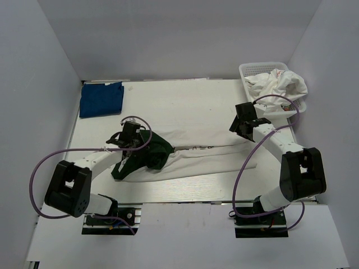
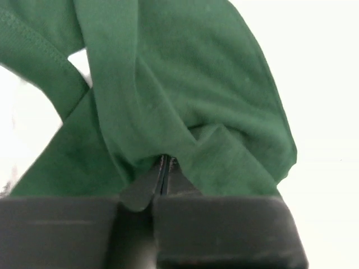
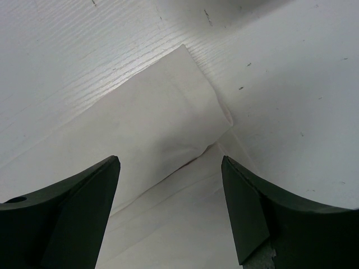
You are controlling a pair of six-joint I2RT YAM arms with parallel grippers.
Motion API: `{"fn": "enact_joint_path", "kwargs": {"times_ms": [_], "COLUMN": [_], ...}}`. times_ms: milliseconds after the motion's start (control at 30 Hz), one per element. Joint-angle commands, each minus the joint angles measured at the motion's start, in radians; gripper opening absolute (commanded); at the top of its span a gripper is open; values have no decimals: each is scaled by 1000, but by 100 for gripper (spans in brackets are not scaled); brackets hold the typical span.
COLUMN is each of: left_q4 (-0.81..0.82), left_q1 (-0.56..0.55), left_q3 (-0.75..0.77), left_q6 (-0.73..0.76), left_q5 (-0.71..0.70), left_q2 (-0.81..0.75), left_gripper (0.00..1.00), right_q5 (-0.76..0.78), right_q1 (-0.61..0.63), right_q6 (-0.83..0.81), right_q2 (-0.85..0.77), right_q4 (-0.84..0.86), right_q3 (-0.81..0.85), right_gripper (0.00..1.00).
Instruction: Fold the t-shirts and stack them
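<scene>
Green sleeve of the t-shirt lying mid-table is pinched tight by the left gripper, presumably for folding inward, while the right gripper hovers wide above the white hem.

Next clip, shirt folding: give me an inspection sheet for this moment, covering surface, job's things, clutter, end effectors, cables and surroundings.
Surface: white table; a few small dark specks show in the right wrist view.
Job's things: white shirt with green sleeves lying lengthwise mid-table; blue shirt folded at the far left corner; white shirts heaped in the basket at far right.
Clutter: nothing seen.
End effectors: left end effector shut on the green sleeve; right end effector open over that shirt's white corner.
Cables: purple cables, one loop beside each arm.
Surroundings: grey walls on three sides.
</scene>
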Motion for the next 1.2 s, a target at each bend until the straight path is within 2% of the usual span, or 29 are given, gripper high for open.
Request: {"fn": "enact_joint_path", "kwargs": {"times_ms": [0,167,233,367,400,433,500,533,600,633,800,900,967,1067,1133,1167], "left_q4": [1,-88,-108,-108,-108,-108,-117,-117,-117,-132,-174,-200,-227,-255,-266,-266], "left_q1": [2,2,-7,3,4,4,4,4,4,4,4,4,4,4,4,4], "left_q3": [36,59,59,20,29,39,69,80,121,138,252,302,331,344,344,335], "left_q6": [33,51,51,51,51,51,51,51,51,51,42,42,42,42,42,42], "left_q5": [1,-67,-85,-58,-90,-90,-105,-105,-105,-105,-116,-125,-134,-160,-183,-183], "left_q2": [0,-89,-177,-282,-282,-282,-241,-221,-142,-111,63,153,196,206,192,192], "left_gripper": [0,0,0,0,15,45,52,64,70,78,85,80,70,46,36,21], "right_q5": [6,-3,-15,-31,-29,-31,-35,-35,-34,-35,-23,-11,-9,-1,-4,-3], "right_q1": [5,9,11,17,19,19,23,22,28,25,26,28,26,28,25,26], "right_q6": [-9,-12,-14,-24,-28,-31,-31,-34,-35,-37,-37,-40,-37,-35,-35,-38], "right_q2": [-5,-9,-8,-8,-5,2,8,14,20,25,41,46,55,64,69,72], "right_q4": [20,23,36,48,50,50,46,45,45,45,36,33,28,23,22,22], "right_q3": [3,0,-7,-11,-13,-8,-4,-3,-2,-3,3,4,7,13,15,18], "right_gripper": [79,79,79,79,79,79,79,79,79,79,79,79,79,79,79,79]}}
